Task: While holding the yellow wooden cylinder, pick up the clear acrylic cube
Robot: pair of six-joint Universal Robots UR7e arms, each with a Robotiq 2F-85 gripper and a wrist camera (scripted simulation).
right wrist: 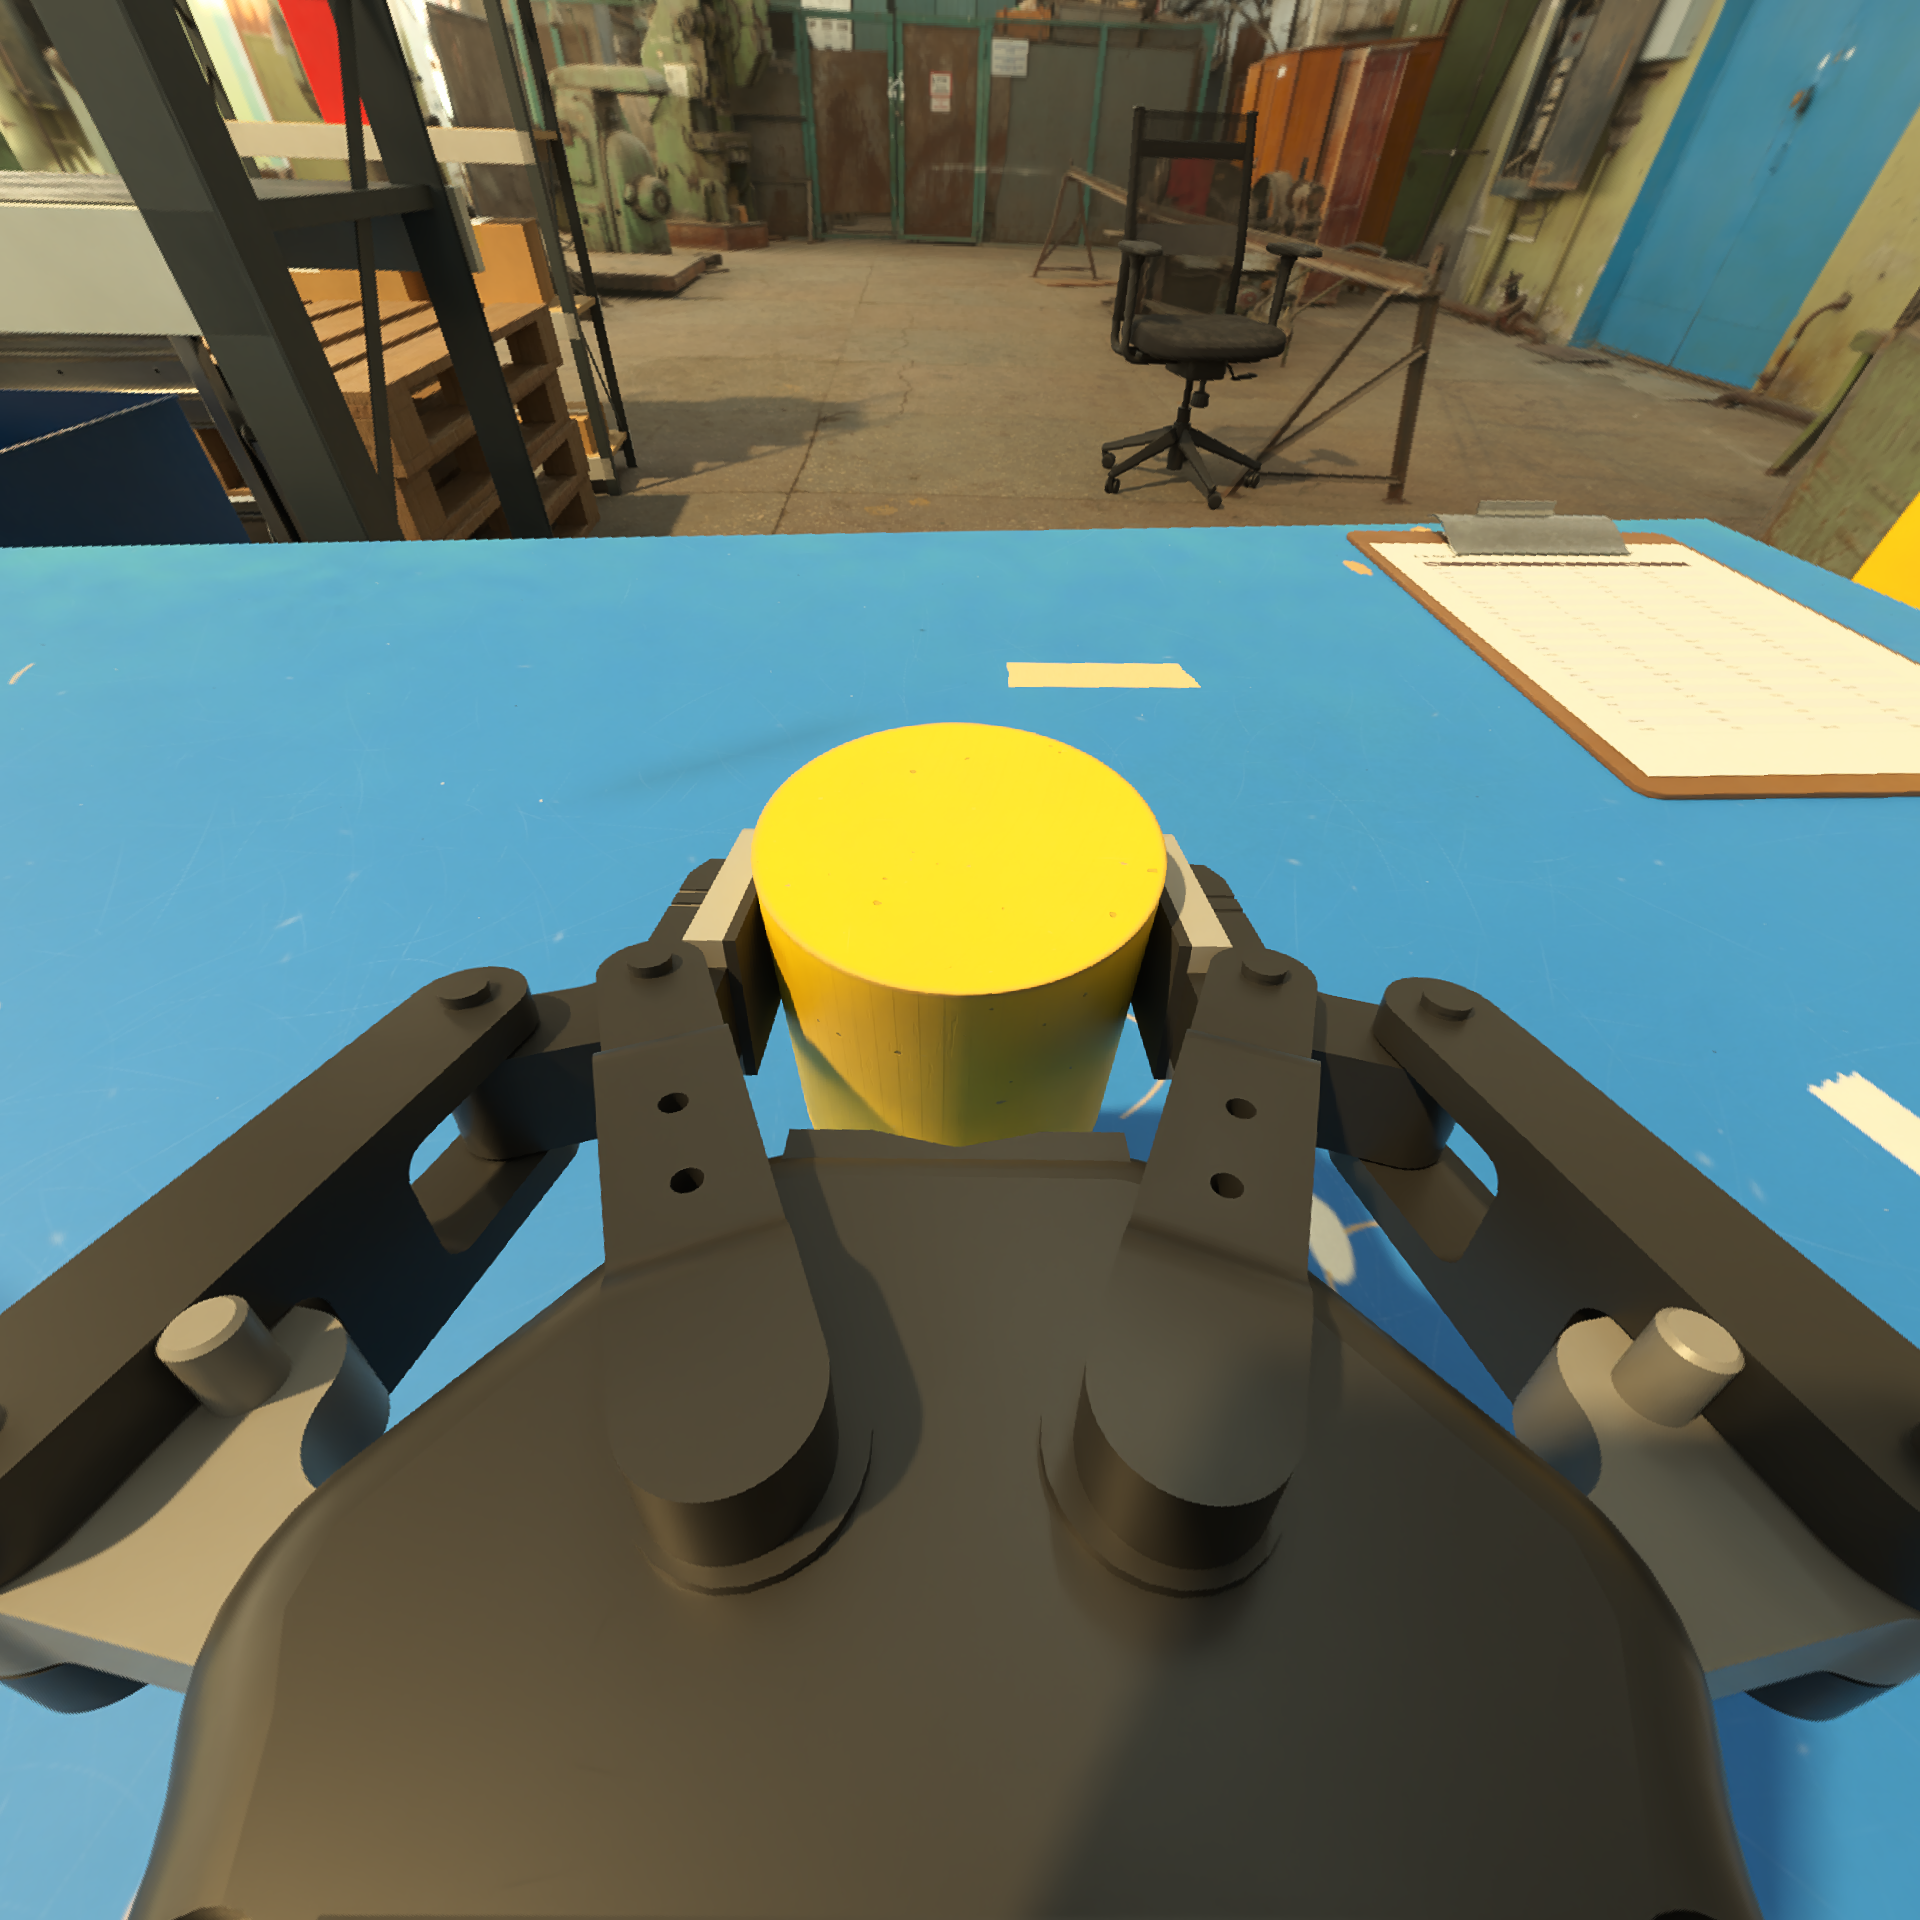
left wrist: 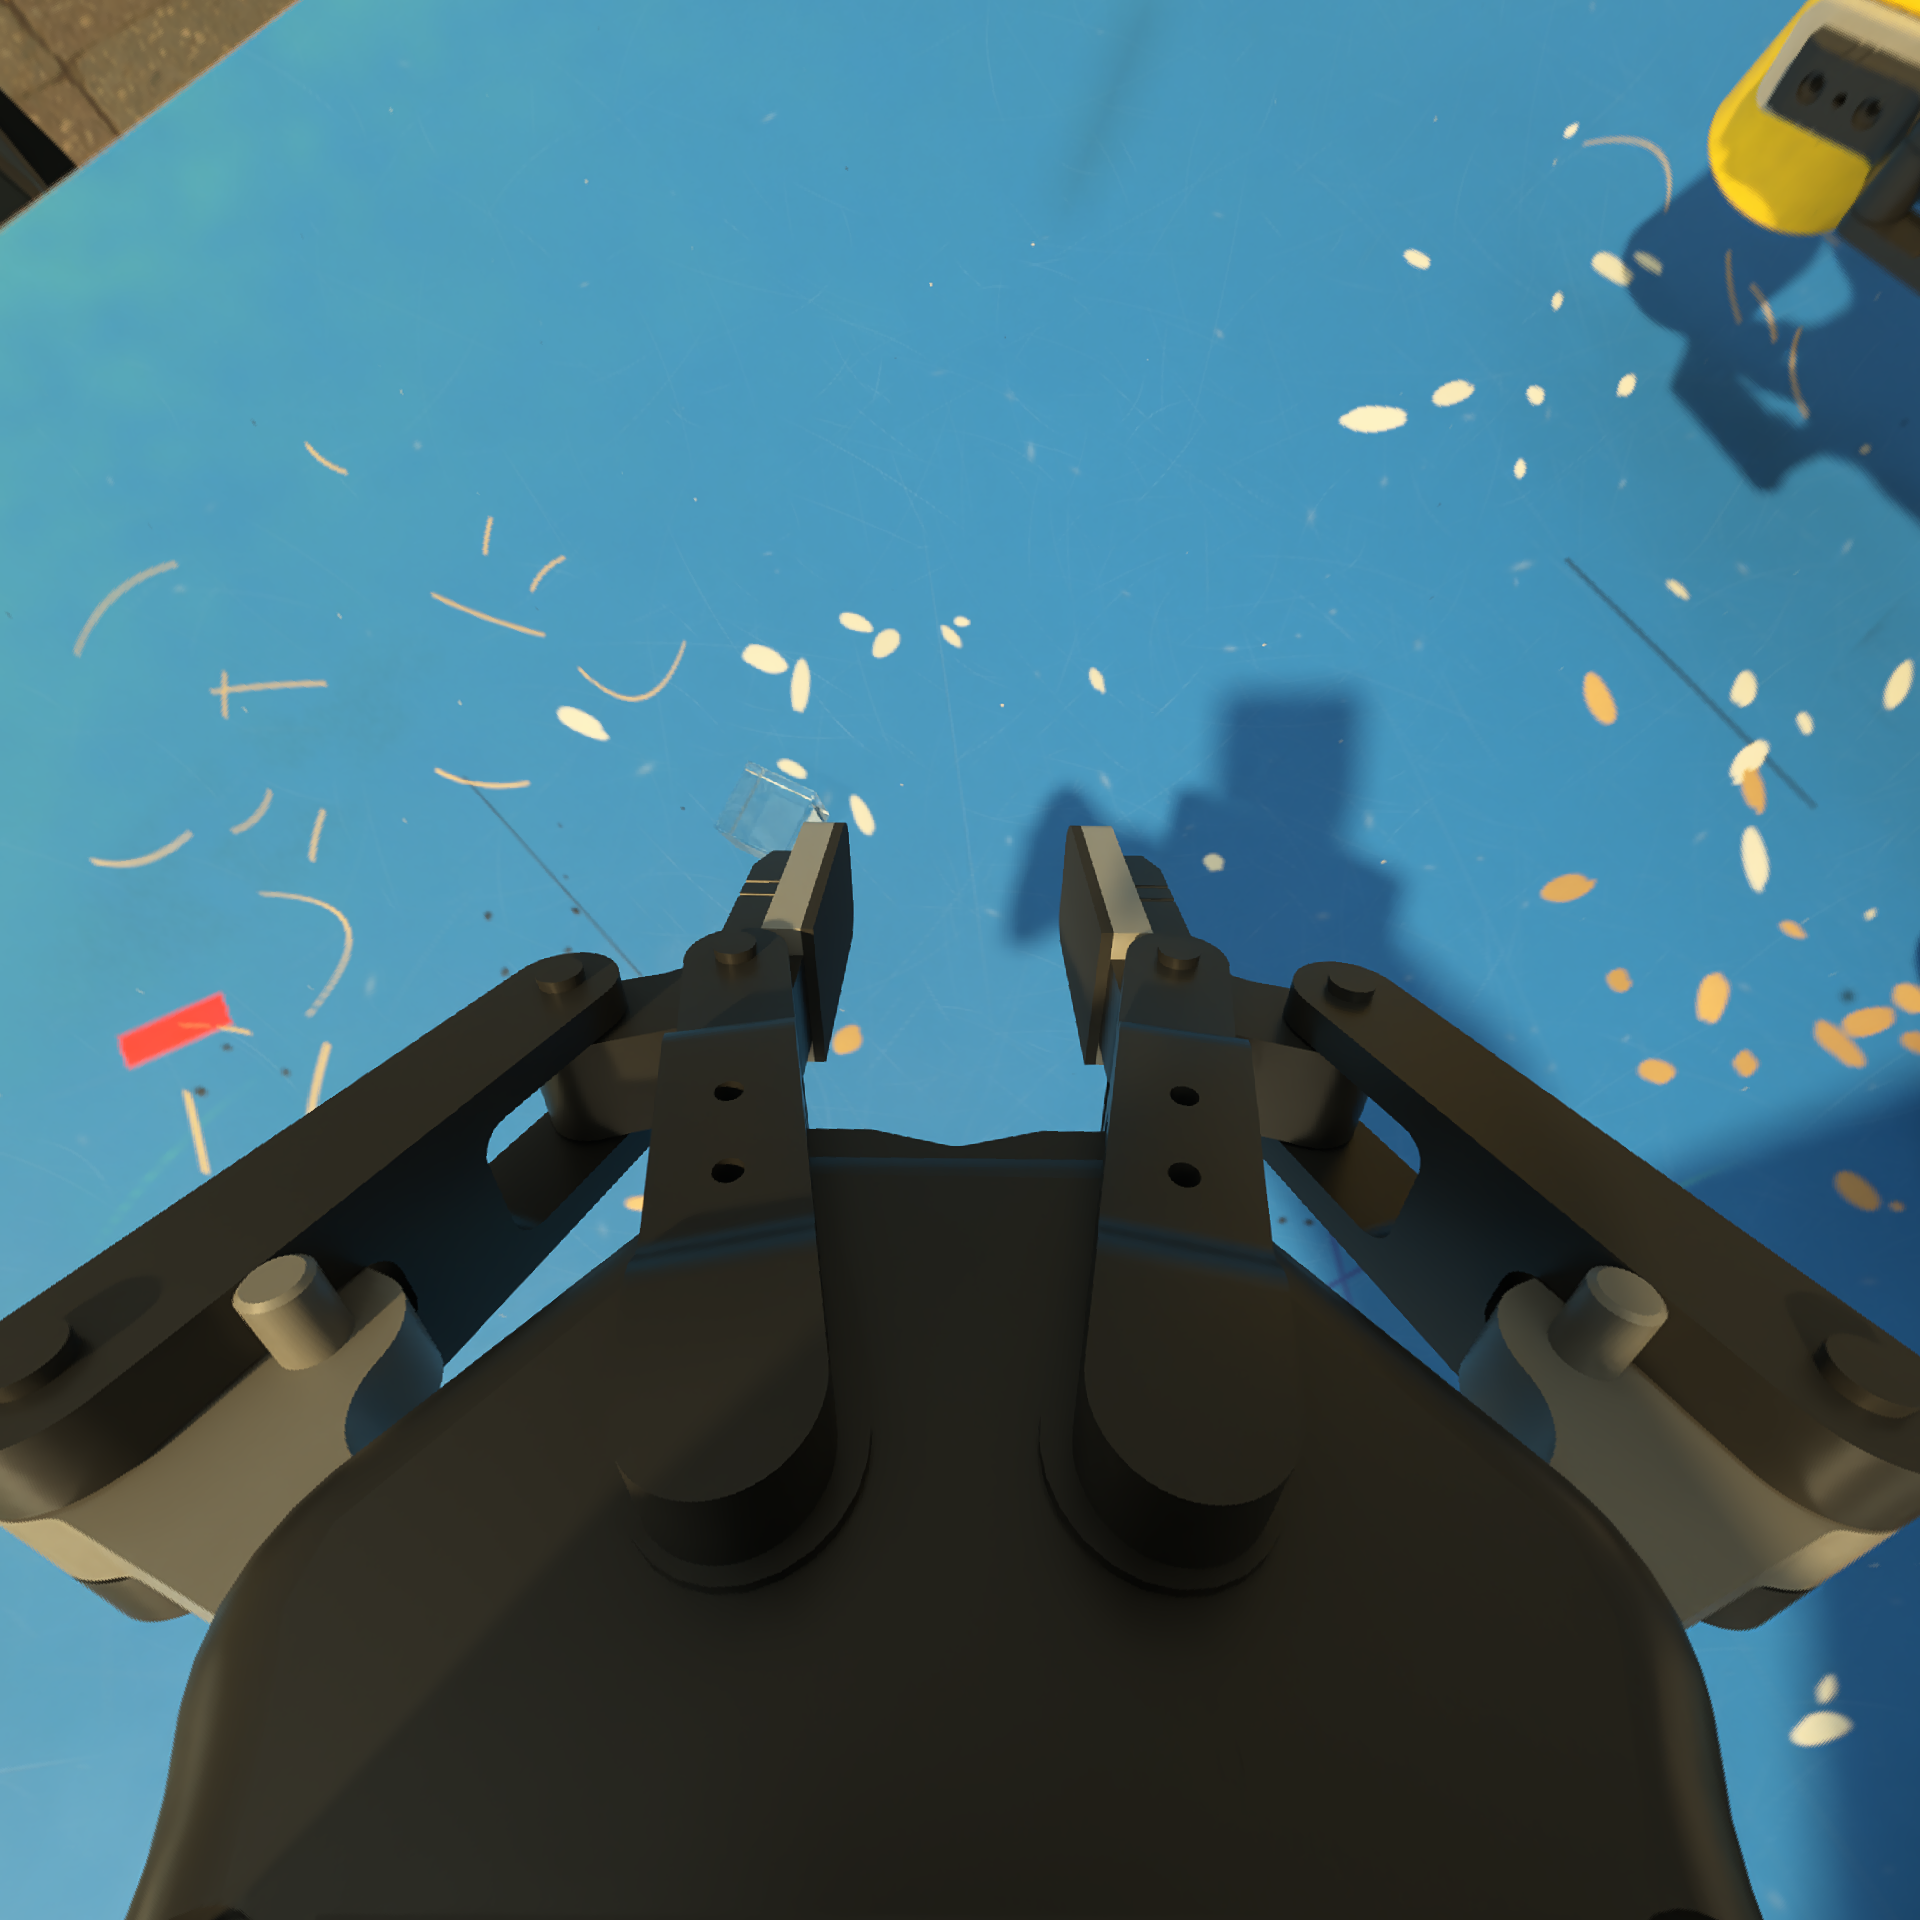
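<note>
The clear acrylic cube (left wrist: 767,812) lies on the blue table (left wrist: 1039,416), just beyond and left of my left gripper's left fingertip (left wrist: 821,862). My left gripper (left wrist: 961,842) is open and empty above the table, the cube outside its jaws. My right gripper (right wrist: 956,883) is shut on the yellow wooden cylinder (right wrist: 956,914), held upright above the table. In the left wrist view the cylinder (left wrist: 1766,156) and the right gripper show at the top right corner.
A clipboard with paper (right wrist: 1662,655) lies at the table's far right. Tape strips (right wrist: 1101,675) and a red strip (left wrist: 171,1029) are stuck on the top, with paint flecks and scratches. Beyond the far edge stand an office chair (right wrist: 1195,332) and pallets (right wrist: 457,384).
</note>
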